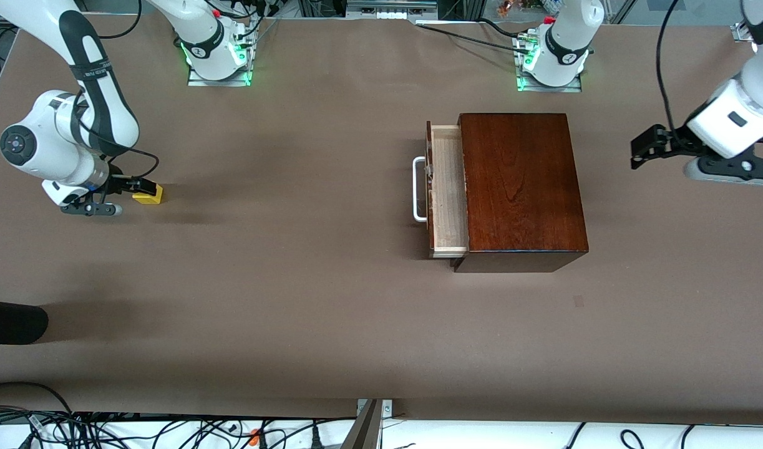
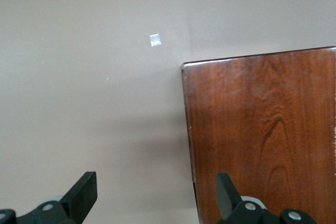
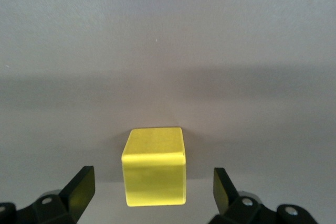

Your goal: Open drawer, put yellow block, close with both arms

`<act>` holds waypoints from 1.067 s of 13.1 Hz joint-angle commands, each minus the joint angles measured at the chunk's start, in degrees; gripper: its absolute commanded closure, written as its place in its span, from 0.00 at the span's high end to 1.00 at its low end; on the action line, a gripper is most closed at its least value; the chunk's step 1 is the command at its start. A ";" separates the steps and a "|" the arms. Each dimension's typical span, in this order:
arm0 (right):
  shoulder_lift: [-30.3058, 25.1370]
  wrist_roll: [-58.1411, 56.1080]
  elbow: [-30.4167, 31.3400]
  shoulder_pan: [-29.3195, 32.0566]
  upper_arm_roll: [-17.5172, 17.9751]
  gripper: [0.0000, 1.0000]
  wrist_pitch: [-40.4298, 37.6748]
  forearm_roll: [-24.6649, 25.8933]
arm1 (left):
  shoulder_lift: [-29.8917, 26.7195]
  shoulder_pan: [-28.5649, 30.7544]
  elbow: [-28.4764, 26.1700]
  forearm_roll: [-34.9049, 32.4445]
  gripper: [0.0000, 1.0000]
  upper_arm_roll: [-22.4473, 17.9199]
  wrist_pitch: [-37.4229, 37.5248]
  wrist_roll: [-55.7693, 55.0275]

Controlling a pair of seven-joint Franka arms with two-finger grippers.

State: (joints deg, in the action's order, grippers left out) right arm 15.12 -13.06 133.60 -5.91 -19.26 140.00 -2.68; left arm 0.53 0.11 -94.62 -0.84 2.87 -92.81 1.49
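Your right gripper (image 3: pixel 152 192) sat low at the yellow block (image 1: pixel 149 194), fingers spread wide with the block between them, not pinching yet. That block lay on the table (image 1: pixel 294 312), well away from the drawer (image 1: pixel 447 190), toward the right arm's end. You had the drawer partly pulled out of its wooden box (image 1: pixel 518 187). I think you were on the grab step. Next, squeeze and lift. Your left gripper (image 2: pixel 157 198) waited, spread, over the box's edge.

The brown table (image 1: pixel 306 299) carries a yellow block (image 1: pixel 149 195) (small) and a wooden box (image 1: pixel 521 187).
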 commanded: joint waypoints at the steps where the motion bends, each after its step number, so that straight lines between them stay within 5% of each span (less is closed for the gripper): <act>1: 0.52 0.66 1.05 -0.24 -0.07 1.00 1.77 -0.83 | -1.06 1.20 -0.39 0.40 1.00 0.21 1.40 1.50; 7: 2.11 0.66 1.05 -0.15 -0.07 0.91 3.00 -0.92 | -1.14 1.20 -0.31 0.40 1.00 0.29 2.02 1.50; 14: 1.94 -1.35 0.88 -0.15 -0.07 0.34 2.21 -0.83 | -1.06 1.20 -0.13 0.40 1.00 0.12 2.38 1.50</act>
State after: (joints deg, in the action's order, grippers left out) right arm 17.47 -12.84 134.17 -5.93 -19.27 141.85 -2.72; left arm 0.18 1.09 -94.61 -0.84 2.99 -90.97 1.69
